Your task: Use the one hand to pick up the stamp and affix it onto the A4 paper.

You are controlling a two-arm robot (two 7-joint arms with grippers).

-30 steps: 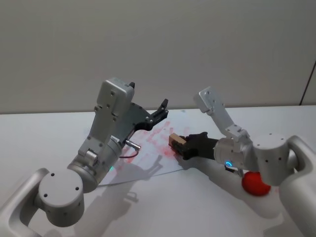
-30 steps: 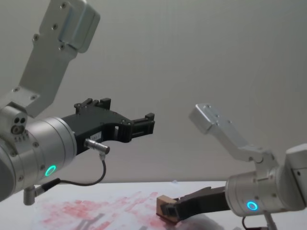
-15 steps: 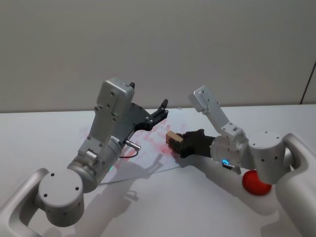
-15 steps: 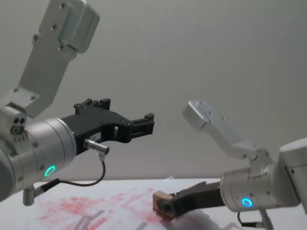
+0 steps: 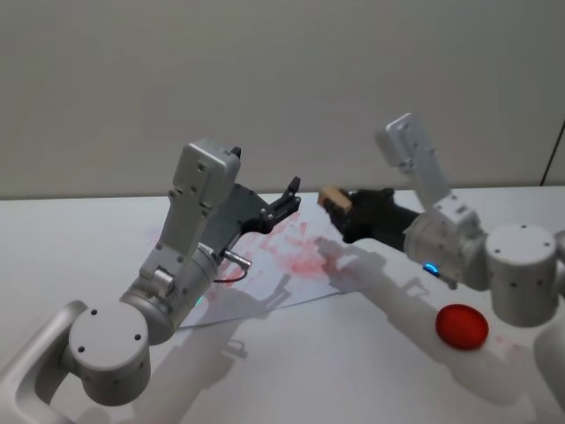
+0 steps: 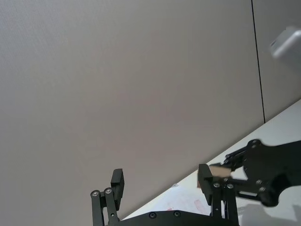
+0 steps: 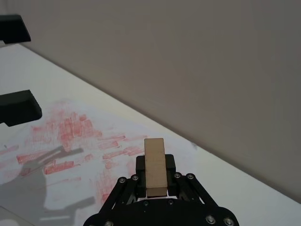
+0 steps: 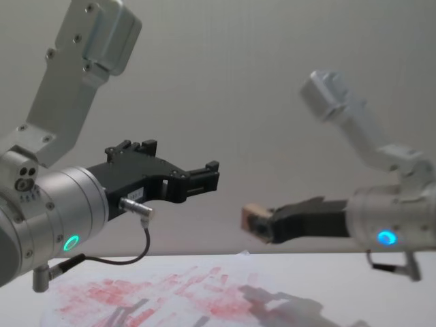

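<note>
Above table (image 5: 291, 371): left gripper (image 5: 288, 198) seemingly near stamp (image 5: 332, 196)

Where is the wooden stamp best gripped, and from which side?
Grip the stamp by its two long side faces, which are flat and parallel, as the right pincer holds it in the air. Come from its rear end, so the underside is free.

Soft, even light falls from overhead. The grey wall (image 5: 282, 79) looks dim and flat; the white table (image 5: 353, 371) is brighter, with no glare. Soft-edged grey shadows of both arms lie across the table and the A4 paper (image 5: 300, 256). A blue ring (image 8: 387, 238) and a green ring (image 8: 71, 242) glow.
</note>
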